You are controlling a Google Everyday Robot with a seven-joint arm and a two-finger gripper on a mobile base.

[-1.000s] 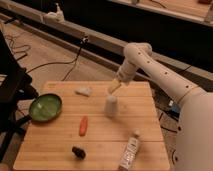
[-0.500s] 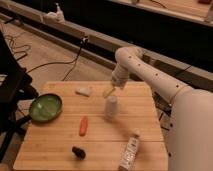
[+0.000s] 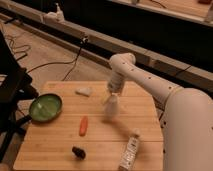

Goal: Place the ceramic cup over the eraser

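The white ceramic cup point(image 3: 111, 107) stands below my gripper point(image 3: 114, 93), which is open just above it, on the middle of the wooden table point(image 3: 55, 145). The cup stands on the board, with its shadow falling to the right. The eraser point(image 3: 78, 152), a small dark lump, lies near the table's front edge, well in front of and to the left of the cup. My white arm reaches in from the right.
An orange carrot piece point(image 3: 83, 125) lies between the cup and the eraser. A pale lump point(image 3: 84, 91) sits at the back left. A green bowl point(image 3: 45, 107) is at the left edge. A clear bottle point(image 3: 129, 151) lies at the front right.
My arm has swung left and the elbow has moved in. The cup has stayed in the same spot.
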